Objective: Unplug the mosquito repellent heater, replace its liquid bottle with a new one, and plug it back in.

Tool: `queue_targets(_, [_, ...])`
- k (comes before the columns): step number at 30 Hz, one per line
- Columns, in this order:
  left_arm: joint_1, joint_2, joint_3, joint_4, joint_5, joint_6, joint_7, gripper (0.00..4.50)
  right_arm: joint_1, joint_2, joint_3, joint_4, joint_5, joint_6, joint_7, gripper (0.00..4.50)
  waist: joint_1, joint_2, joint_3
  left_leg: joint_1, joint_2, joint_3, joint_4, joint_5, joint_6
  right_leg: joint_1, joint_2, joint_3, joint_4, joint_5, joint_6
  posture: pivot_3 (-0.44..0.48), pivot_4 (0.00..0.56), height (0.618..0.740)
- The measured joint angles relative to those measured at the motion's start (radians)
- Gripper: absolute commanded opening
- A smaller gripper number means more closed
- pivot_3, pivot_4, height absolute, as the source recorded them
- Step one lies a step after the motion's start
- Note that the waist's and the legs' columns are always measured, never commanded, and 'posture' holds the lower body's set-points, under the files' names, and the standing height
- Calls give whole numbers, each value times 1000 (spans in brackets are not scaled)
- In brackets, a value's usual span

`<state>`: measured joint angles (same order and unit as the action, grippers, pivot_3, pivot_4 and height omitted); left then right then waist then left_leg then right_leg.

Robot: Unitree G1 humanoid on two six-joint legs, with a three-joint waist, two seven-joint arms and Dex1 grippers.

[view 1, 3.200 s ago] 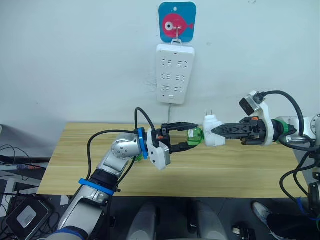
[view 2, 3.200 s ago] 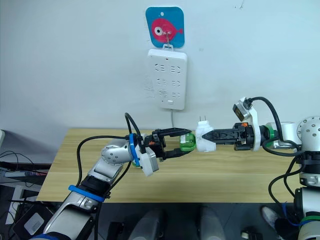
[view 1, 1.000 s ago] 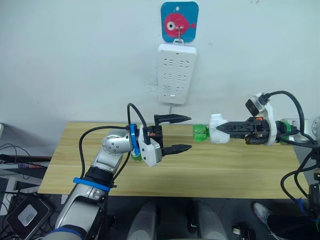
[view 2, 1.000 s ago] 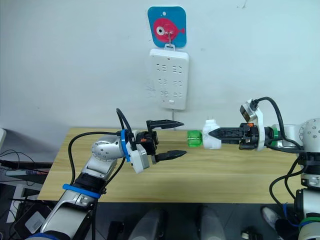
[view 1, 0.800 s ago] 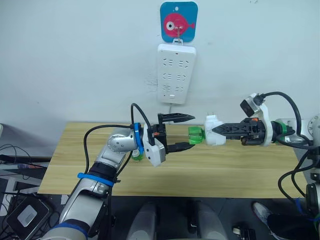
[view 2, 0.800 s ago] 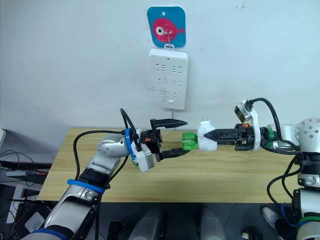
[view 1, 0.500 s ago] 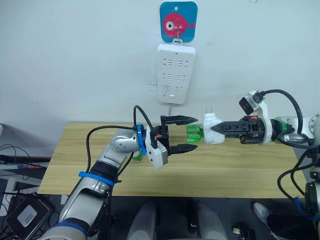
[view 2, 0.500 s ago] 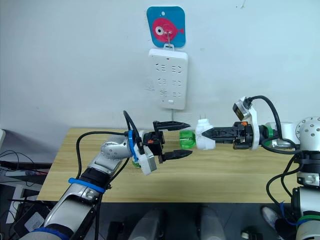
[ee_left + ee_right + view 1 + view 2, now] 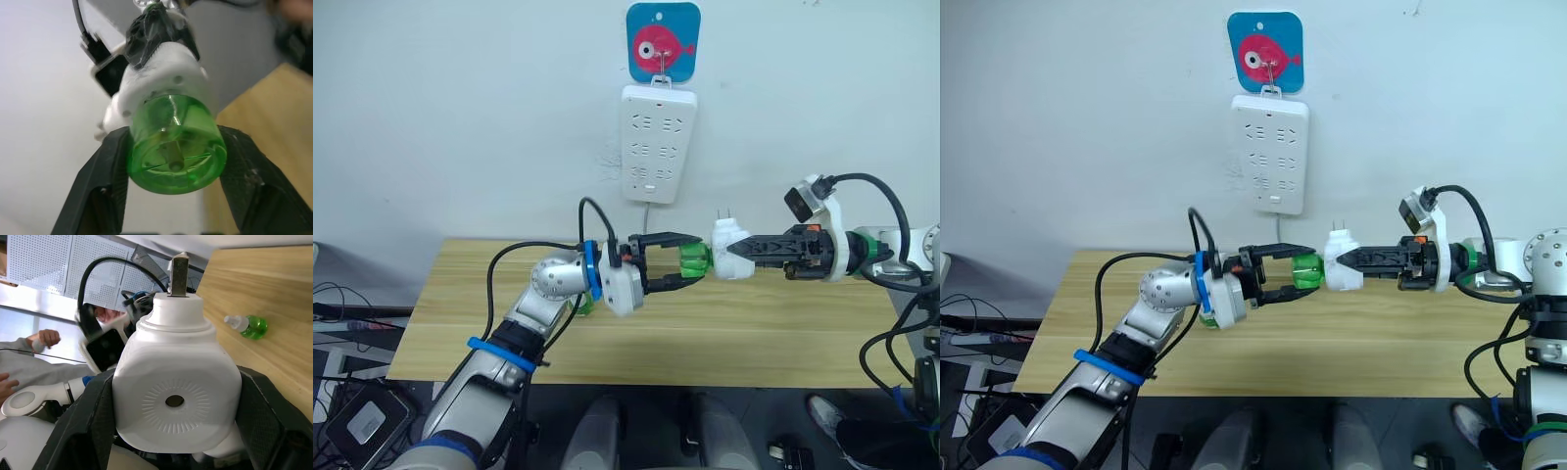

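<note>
Mid-frame: mosquito repellent heater (image 9: pixel 728 249) pinched by right gripper (image 9: pixel 750 251); left gripper (image 9: pixel 689 260) clamped around green bottle (image 9: pixel 694 260). Likely light, smooth plastic; best gripped on sides.

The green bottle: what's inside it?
Through the green bottle's clear base you can see a thin stick running up its middle. Its top end is hidden inside the white heater, so the neck can't be seen.

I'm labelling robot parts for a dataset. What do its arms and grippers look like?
Both arms are silver metal with looping black cables. The left gripper has two black fingers on a white block behind a blue ring, with a blue band further down the arm. The right gripper has black fingers, a white wrist mount carrying a small black camera, and a green ring.
</note>
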<state>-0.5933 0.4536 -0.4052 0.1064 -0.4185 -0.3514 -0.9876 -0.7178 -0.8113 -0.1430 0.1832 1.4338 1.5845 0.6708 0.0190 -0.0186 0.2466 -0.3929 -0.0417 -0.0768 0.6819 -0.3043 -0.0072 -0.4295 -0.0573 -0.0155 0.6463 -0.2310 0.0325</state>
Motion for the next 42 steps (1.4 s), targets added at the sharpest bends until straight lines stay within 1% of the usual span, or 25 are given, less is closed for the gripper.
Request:
queue_targets(1, [-7, 23, 0, -58, -118, 198, -9, 2240, 0, -2, -3, -7, 0, -7, 6, 2969, -1, 0, 0, 0, 0, -1, 0, -1, 2, 0, 0, 0, 0, 0, 0, 46, 251, 740])
queue_targets(2, [-31, 58, 0, -109, -289, 458, -5, 2240, 1, -7, -4, -16, -1, -9, 12, 2969, -2, 0, 0, 0, 0, -3, 0, -1, 3, 0, 1, 0, 1, 0, 0, 46, 251, 740])
queue_targets(4, [-93, 106, 32, -132, -574, 889, 42, 2240, 8, -10, 1, -36, -1, -9, 28, 2969, -5, 0, 0, 0, 1, -4, 0, -2, 3, 0, 2, -1, 2, 0, 0, 52, 250, 740])
queue_targets(7, [-154, 100, 106, -15, -945, 1354, 188, 2240, 26, -9, 10, -67, 0, -9, 47, 2969, -17, 0, 0, 0, 0, -4, 1, -2, 3, 0, 3, -1, 3, 0, 0, 49, 251, 740])
queue_targets(8, [-159, 87, 124, 30, -1018, 1436, 235, 2240, 29, -9, 11, -71, 0, -9, 47, 2969, -21, 0, 0, 0, 0, -4, 1, -1, 3, 0, 3, -2, 3, 0, 0, 49, 251, 740])
queue_targets(11, [-156, 44, 184, 112, -1141, 1590, 353, 2240, 35, -8, 18, -72, 1, -8, 46, 2969, -24, 0, 0, 0, 0, -3, 1, 1, -1, -2, 3, -1, 4, 0, 0, 38, 252, 740])
queue_targets(13, [-148, 23, 219, 129, -1179, 1633, 406, 2955, 35, -7, 18, -72, 6, -8, 44, 2969, -25, 0, 0, 0, 0, -1, 1, 1, -1, -3, 3, 1, 6, 0, 0, 28, 253, 740])
queue_targets(14, [-141, 9, 241, 134, -1192, 1638, 436, 3160, 35, -8, 21, -77, 9, -1, 41, 2969, -25, 0, 0, 0, 0, -1, 1, 1, -2, -3, 3, 1, 6, 0, 0, 28, 253, 740])
queue_targets(18, [-128, -24, 330, 143, -1233, 1658, 532, 4361, 42, -7, 51, -107, 14, 22, 24, 2969, -23, 0, 0, -1, 0, 1, 3, 2, -3, -8, 2, 4, 13, 0, 0, 27, 253, 740])
queue_targets(21, [-118, -31, 356, 143, -1227, 1672, 564, 4471, 42, -10, 50, -107, 25, 22, 21, 2969, -23, 0, 0, -2, 0, 2, 4, 2, -3, -8, 2, 4, 13, 0, 0, 28, 252, 740])
queue_targets(23, [-106, -25, 375, 142, -1180, 1667, 558, 4471, 42, -11, 49, -102, 33, 22, 20, 2969, -23, 0, 0, -2, 0, 3, 4, 2, -3, -9, 2, 5, 13, 0, 0, 28, 252, 740])
queue_targets(24, [-98, -12, 379, 139, -1135, 1648, 544, 4471, 42, -12, 47, -95, 33, 22, 19, 2969, -24, 0, 0, -2, 0, 3, 4, 2, -3, -9, 2, 5, 13, 0, 0, 28, 252, 740])
queue_targets(25, [-82, 15, 372, 120, -1060, 1601, 496, 4471, 42, -13, 45, -86, 33, 22, 19, 2969, -24, 0, 0, -2, 0, 4, 4, 2, -3, -10, 2, 5, 14, 0, 0, 28, 252, 740])
queue_targets(26, [-49, 69, 354, 68, -934, 1512, 415, 4471, 42, -15, 40, -60, 32, 22, 19, 2969, -27, 0, 0, -2, 0, 5, 3, 2, -3, -11, 2, 5, 13, 0, 0, 27, 251, 740])
queue_targets(27, [-35, 92, 349, 51, -883, 1474, 378, 4471, 43, -18, 35, -44, 30, 22, 17, 2969, -26, 0, 0, -2, 0, 6, 2, 2, -3, -11, 2, 5, 13, 0, 0, 27, 251, 740])
queue_targets(28, [-3, 136, 330, -16, -771, 1369, 290, 4471, 42, -18, 21, -9, 24, 22, 14, 2969, -26, 0, 0, -2, 0, 6, 1, 2, -4, -12, 1, 6, 12, 0, 0, 30, 248, 740])
queue_targets(30, [43, 177, 294, -125, -615, 1195, 152, 4471, 40, -21, -2, 38, 1, 21, 6, 2969, -21, 0, 0, -3, 0, 6, 0, 2, -4, -11, 1, 5, 10, 0, -1, 40, 246, 740])
queue_targets(31, [72, 185, 263, -195, -486, 1032, 72, 4471, 38, -20, -10, 65, -16, 19, 2, 2969, -18, 0, 0, -4, 0, 6, 0, 2, -4, -11, 0, 5, 7, 0, -1, 40, 246, 740])
queue_targets(32, [87, 178, 245, -223, -415, 940, 39, 4471, 37, -20, -17, 79, -28, 18, 0, 2969, -14, 1, 0, -4, 0, 6, 0, 2, -4, -10, 0, 5, 4, 0, -1, 40, 246, 740])
queue_targets(33, [103, 165, 226, -237, -317, 813, 16, 4471, 33, -17, -23, 94, -41, 18, -1, 2969, -9, 1, -1, -5, 0, 6, 0, 2, -4, -10, 0, 4, 1, 1, -3, 52, 241, 740])
queue_targets(34, [122, 138, 209, -230, -191, 629, 12, 4471, 30, -16, -32, 113, -51, 19, -1, 2969, -4, 1, -1, -6, 0, 6, 0, 2, -4, -10, 0, 5, 0, 2, -3, 52, 241, 740])
queue_targets(36, [145, 98, 182, -164, 40, 261, 14, 4471, 24, -11, -38, 127, -76, 21, -1, 2969, 6, 1, -1, -6, 0, 7, 0, 2, -4, -10, 0, 5, -1, 3, -3, 54, 238, 740])
queue_targets(37, [147, 85, 177, -123, 124, 111, 18, 4471, 22, -7, -38, 128, -80, 22, -1, 2969, 6, 1, -1, -6, 0, 8, 0, 2, -4, -10, -1, 5, -1, 3, -3, 54, 238, 740])
queue_targets(39, [144, 48, 176, -39, 260, -169, 41, 4471, 19, 5, -38, 127, -81, 22, 0, 2969, 7, 1, -1, -6, 0, 7, 0, 2, -4, -10, -1, 5, 0, 3, -3, 55, 236, 740])
queue_targets(42, [125, 11, 176, 33, 361, -410, 77, 4471, 12, 11, -32, 127, -82, 22, 0, 2969, 7, 1, -1, -6, 0, 7, 0, 2, -3, -10, -1, 4, 0, 3, -2, 57, 234, 740])
